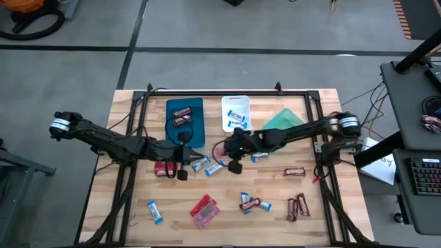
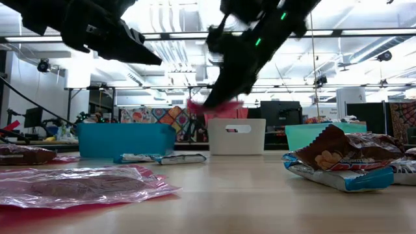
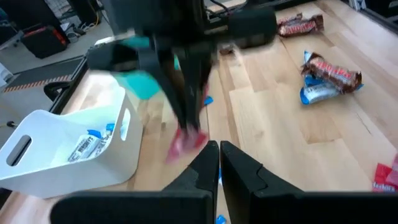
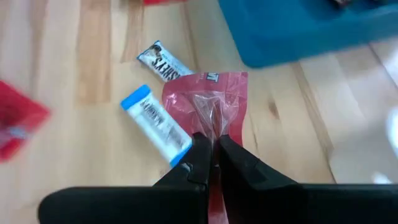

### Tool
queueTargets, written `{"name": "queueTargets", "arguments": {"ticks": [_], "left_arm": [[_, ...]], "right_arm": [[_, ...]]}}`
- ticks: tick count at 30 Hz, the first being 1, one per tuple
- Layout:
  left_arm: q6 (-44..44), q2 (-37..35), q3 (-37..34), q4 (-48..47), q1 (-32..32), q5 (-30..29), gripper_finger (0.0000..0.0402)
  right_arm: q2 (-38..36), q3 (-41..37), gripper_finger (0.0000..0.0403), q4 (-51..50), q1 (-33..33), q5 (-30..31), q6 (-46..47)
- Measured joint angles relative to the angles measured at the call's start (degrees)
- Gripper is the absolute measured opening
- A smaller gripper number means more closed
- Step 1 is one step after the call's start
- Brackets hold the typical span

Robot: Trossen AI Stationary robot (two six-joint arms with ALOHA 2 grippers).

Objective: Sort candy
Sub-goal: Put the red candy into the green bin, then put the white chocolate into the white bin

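Note:
My right gripper is shut on a pink, partly clear packet and hovers over the table's middle, near the blue tray. In the low view the packet hangs well above the tabletop. Two blue-and-white bars lie flat on the wood under it. My left gripper is shut and holds nothing; it hovers just left of the right one, beside a red packet lying flat. The white tray has blue-and-white bars in it. My right gripper pinches the pink packet between its two fingers at one end of the wrapper, where the film is crumpled. The fingers point down at it from above. The packet is lifted clear of the table and hangs below the fingertips.
The green tray stands on the far side, right of the white tray. Loose candy lies near the table's near edge: red packets, a blue-and-white bar, brown bars and a mixed cluster. A dark frame borders the table.

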Motion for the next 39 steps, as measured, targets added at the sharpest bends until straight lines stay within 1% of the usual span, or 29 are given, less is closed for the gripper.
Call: {"name": "queueTargets", "arguments": {"ticks": [2,3,5,9,10,12,16,20,24,27,30,37,39], "left_arm": [[-0.39,0.00,0.43,-0.95,0.00,0.00,0.0000],[-0.56,0.06,0.56,-1.16,0.00,0.00,0.0000],[-0.81,0.09,0.58,-1.35,0.00,0.00,0.0000],[-1.58,0.09,0.64,-1.28,0.00,-0.02,0.0000],[-1.89,0.09,0.64,-1.24,0.00,-0.02,0.0000],[-2.10,0.09,0.64,-1.25,0.00,-0.02,0.0000],[-2.11,0.09,0.74,-1.15,0.00,-0.02,0.0000],[-1.91,0.09,0.75,-0.73,0.01,-0.07,0.0000],[-1.89,0.09,0.75,-0.63,0.02,-1.63,0.0000],[-1.89,0.08,0.75,-0.43,0.02,-2.32,0.0000],[-1.89,0.07,0.75,-0.42,0.02,-2.43,0.0000],[-2.71,0.07,0.75,-0.43,0.02,-2.43,0.0000],[-3.32,0.07,0.75,-0.50,0.02,-2.45,0.0000]], "right_arm": [[-3.65,0.02,0.0015,-7.00,-0.12,0.80,3.58],[-5.29,-0.03,0.0014,-10.82,-0.24,2.20,5.28],[-8.33,-0.56,0.0014,-17.29,-0.31,7.69,8.85],[-14.43,-3.50,0.0014,-28.77,-0.44,20.98,17.17],[-16.04,-4.77,0.0014,-30.99,-0.62,23.26,19.71],[-19.19,-8.09,0.0014,-33.69,-1.21,25.92,24.45],[-25.90,-16.13,0.0014,-33.49,-2.99,27.22,31.46],[-30.88,-23.90,0.0014,-31.76,-4.72,27.31,37.21],[-34.32,-30.27,0.0014,-25.76,-5.31,27.48,37.73],[-35.89,-33.18,0.0023,-20.42,-5.49,27.48,37.71],[-36.72,-34.63,0.0046,-17.55,-5.49,27.54,37.43],[-36.64,-34.71,0.0123,-17.45,-5.60,27.54,37.40],[-36.95,-34.71,0.0139,-17.41,-5.60,27.55,37.36]]}}
